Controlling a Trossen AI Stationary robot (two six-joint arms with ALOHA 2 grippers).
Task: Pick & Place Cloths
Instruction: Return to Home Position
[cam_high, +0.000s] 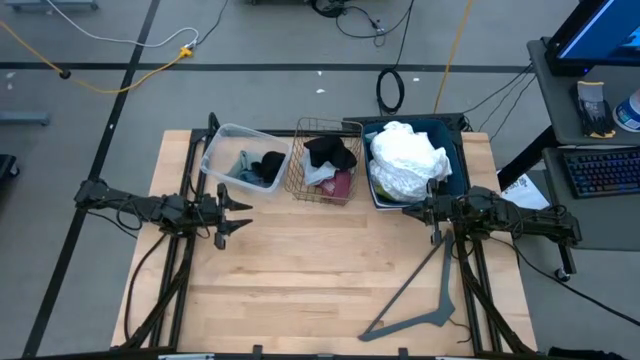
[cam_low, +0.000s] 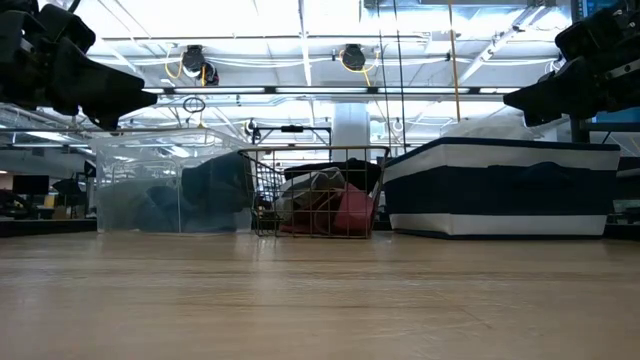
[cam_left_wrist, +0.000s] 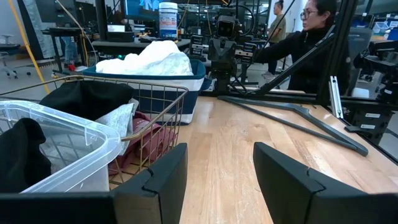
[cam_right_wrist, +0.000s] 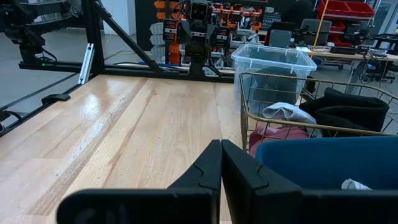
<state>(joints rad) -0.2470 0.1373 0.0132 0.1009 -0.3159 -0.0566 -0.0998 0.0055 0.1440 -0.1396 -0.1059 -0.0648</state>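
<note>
The cloths lie in three containers at the table's far side. A clear plastic bin (cam_high: 243, 157) holds a black cloth (cam_high: 268, 166) and a teal-blue one (cam_high: 244, 165). A wire basket (cam_high: 325, 160) holds a black cloth (cam_high: 331, 150), a pale cloth and a maroon cloth (cam_high: 340, 186). A dark blue bin (cam_high: 452, 150) holds the large white cloth (cam_high: 408, 160). No yellow cloth shows. My left gripper (cam_high: 240, 216) is open and empty, above the table just near of the clear bin; its own view (cam_left_wrist: 219, 180) shows the gap. My right gripper (cam_high: 406, 210) is shut and empty at the blue bin's near rim (cam_right_wrist: 221, 167).
A grey plastic clothes hanger (cam_high: 425, 290) lies on the wooden table at the near right, close under my right arm. A person (cam_left_wrist: 305, 43) stands beyond the table's right side. The table's middle and near left are bare wood (cam_high: 300, 270).
</note>
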